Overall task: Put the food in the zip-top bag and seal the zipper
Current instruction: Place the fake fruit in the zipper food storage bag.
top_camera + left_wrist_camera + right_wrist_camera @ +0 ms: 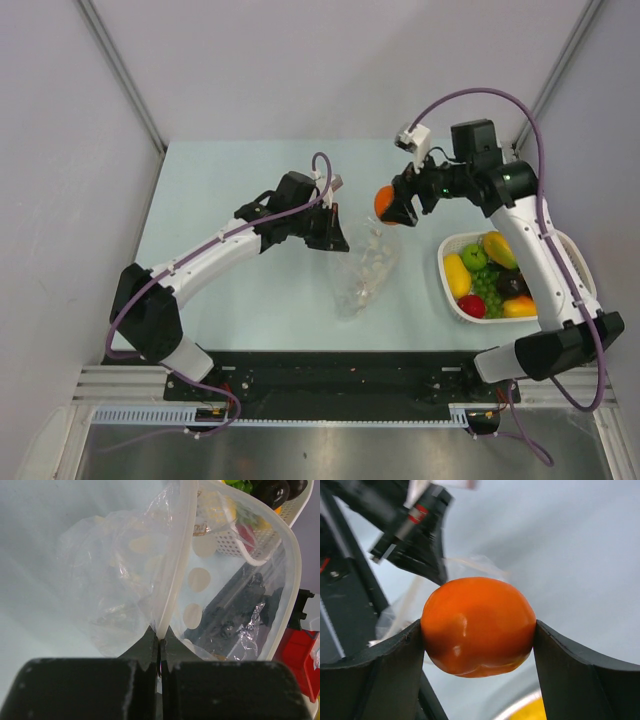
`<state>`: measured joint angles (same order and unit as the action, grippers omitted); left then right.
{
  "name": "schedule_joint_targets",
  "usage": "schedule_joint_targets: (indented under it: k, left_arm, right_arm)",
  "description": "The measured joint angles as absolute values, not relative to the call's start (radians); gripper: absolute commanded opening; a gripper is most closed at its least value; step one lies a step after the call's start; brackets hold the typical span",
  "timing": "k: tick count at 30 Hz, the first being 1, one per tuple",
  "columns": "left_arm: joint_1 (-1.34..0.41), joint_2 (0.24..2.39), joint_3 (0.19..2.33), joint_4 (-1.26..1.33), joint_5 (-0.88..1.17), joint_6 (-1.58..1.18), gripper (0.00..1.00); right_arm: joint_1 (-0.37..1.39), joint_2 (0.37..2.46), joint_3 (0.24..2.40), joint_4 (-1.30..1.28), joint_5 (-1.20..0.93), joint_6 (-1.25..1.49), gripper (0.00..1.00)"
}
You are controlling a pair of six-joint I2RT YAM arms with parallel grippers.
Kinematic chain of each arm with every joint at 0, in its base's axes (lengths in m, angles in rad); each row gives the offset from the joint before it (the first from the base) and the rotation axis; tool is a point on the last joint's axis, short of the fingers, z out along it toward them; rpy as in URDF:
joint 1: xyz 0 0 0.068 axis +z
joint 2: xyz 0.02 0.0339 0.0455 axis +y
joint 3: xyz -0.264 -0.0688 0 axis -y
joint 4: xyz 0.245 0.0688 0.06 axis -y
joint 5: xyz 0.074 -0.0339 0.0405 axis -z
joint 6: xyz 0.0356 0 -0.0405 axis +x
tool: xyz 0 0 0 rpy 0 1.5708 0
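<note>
The clear zip-top bag (366, 270) hangs crumpled at the table's middle, its mouth held up and open. My left gripper (328, 228) is shut on the bag's whitish zipper (176, 575) strip, pinching one lip; the other lip (292, 575) arcs away to the right. My right gripper (392, 207) is shut on the orange (477, 625) and holds it in the air just right of the bag's mouth. The orange also shows in the top view (384, 201). More food, such as a yellow mango (456, 275) and green grapes (486, 288), lies in the white basket.
The white slotted basket (447, 290) with several fruits stands at the right, under my right arm. Grey walls close in the table on the left, right and back. A black rail runs along the near edge (330, 380).
</note>
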<state>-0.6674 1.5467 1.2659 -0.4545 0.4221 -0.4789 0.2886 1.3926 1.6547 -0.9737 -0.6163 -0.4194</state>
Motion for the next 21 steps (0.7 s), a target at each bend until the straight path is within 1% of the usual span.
schedule_joint_targets:
  k: [3,6,7,9,10,11,12,18,21]
  left_arm:
    - [-0.667,1.547,1.266,-0.454,0.422,-0.469,0.0]
    - [-0.667,1.547,1.266,-0.454,0.422,-0.461,0.0]
    - [-0.667,1.546,1.266,-0.454,0.422,-0.46,0.0]
    - [-0.667,1.546,1.266,-0.455,0.422,-0.454,0.0]
    - [-0.667,1.545,1.266,-0.455,0.422,-0.451,0.0]
    - [-0.667,1.543,1.266,-0.456,0.422,-0.449,0.0]
    - [-0.667,1.542,1.266,-0.456,0.422,-0.444,0.0]
    - [-0.667,1.539,1.266,-0.459,0.426,-0.43,0.0]
    - [-0.667,1.538,1.266,-0.463,0.425,-0.422,0.0]
  right_arm:
    - [0.375,1.448,1.682,-0.975,-0.658,-0.419,0.48]
    - [0.474,1.497,1.675,-0.982,-0.639,-0.428,0.57]
    - [0.499,1.506,1.666,-0.982,-0.627,-0.435,0.64]
    - [0.548,1.518,1.642,-0.984,-0.596,-0.447,0.73]
    - [0.563,1.522,1.633,-0.987,-0.58,-0.45,0.85]
    - [0.57,1.525,1.628,-0.992,-0.562,-0.453,0.91]
    - [0.571,1.526,1.627,-0.994,-0.551,-0.454,0.99]
    - [0.533,1.522,1.627,-0.993,-0.495,-0.464,1.0]
    - [0.455,1.517,1.641,-0.997,-0.518,-0.461,1.0]
